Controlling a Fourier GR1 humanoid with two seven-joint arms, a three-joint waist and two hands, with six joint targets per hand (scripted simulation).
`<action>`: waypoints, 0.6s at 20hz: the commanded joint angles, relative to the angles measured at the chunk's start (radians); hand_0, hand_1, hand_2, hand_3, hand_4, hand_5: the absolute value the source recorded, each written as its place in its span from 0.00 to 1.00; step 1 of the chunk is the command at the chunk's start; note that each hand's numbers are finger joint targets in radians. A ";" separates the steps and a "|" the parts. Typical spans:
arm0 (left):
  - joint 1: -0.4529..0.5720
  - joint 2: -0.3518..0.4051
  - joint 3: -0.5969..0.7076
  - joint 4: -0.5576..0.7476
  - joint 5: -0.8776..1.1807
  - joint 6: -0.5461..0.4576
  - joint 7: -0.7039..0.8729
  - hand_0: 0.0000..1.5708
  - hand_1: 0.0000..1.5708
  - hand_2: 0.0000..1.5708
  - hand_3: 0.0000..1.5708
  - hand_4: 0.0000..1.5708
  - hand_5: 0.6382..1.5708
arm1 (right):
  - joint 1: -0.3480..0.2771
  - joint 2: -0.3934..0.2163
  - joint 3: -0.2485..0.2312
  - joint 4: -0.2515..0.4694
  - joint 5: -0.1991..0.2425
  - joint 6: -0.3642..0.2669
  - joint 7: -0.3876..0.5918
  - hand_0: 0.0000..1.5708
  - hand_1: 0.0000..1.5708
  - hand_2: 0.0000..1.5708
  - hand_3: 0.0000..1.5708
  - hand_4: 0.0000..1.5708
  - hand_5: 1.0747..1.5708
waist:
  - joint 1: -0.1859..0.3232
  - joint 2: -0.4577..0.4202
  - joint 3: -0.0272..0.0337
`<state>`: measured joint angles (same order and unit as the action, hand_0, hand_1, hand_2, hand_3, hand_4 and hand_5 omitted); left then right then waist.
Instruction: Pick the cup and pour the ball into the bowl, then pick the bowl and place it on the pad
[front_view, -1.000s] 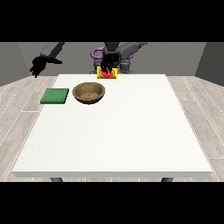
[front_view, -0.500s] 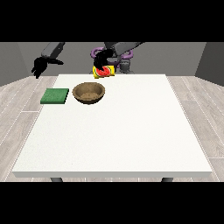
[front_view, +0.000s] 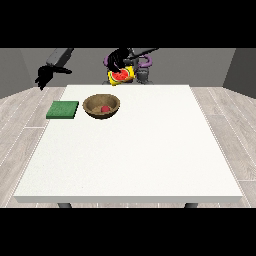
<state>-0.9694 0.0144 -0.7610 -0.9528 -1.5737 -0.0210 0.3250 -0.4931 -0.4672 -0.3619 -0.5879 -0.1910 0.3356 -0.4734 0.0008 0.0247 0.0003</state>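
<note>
Wooden bowl (front_view: 101, 106) on the white table (front_view: 150, 150), 1 red ball (front_view: 105, 108) lying inside it, green pad (front_view: 63, 109) just beside the bowl toward the view's left. Above and behind the bowl, yellow cup (front_view: 121, 76) tipped mouth-forward, clasped by the hand at the view's right (front_view: 116, 61). Far off to the bowl's left, off the table, the hand at the view's left (front_view: 43, 76) holding nothing, finger pose impossible to tell.

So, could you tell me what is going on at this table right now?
The robot is pouring a ball from a cup into a bowl. The hand at the view's right holds the yellow cup tipped above the far edge of the white table. A red ball lies inside the wooden bowl. The green pad sits beside the bowl, apart from it. The hand at the view's left hangs off the table's corner, holding nothing.
</note>
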 joint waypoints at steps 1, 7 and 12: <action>0.004 -0.006 0.021 -0.058 -0.046 -0.033 -0.054 0.96 0.96 1.00 1.00 0.77 0.88 | 0.023 -0.023 -0.013 0.036 -0.007 0.021 -0.021 0.00 0.00 0.00 0.00 0.13 0.95 | 0.040 0.018 0.0003; 0.141 0.035 0.265 -0.177 0.216 0.194 -0.028 0.09 0.09 1.00 1.00 0.64 0.97 | 0.038 0.026 -0.021 0.040 -0.035 -0.012 0.066 0.00 0.00 0.00 0.00 0.30 0.97 | 0.135 -0.007 -0.0040; 0.182 0.092 0.463 -0.232 0.429 0.306 -0.121 0.24 0.24 1.00 1.00 0.55 1.00 | -0.028 -0.005 -0.055 0.012 -0.063 -0.039 0.069 0.00 0.00 0.00 0.00 0.31 0.98 | 0.201 0.091 -0.0044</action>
<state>-0.8326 0.0718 -0.4305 -1.1340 -1.3026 0.2136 0.2721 -0.5006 -0.4739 -0.4002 -0.5650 -0.2419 0.3309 -0.4023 0.1456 0.0701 -0.0029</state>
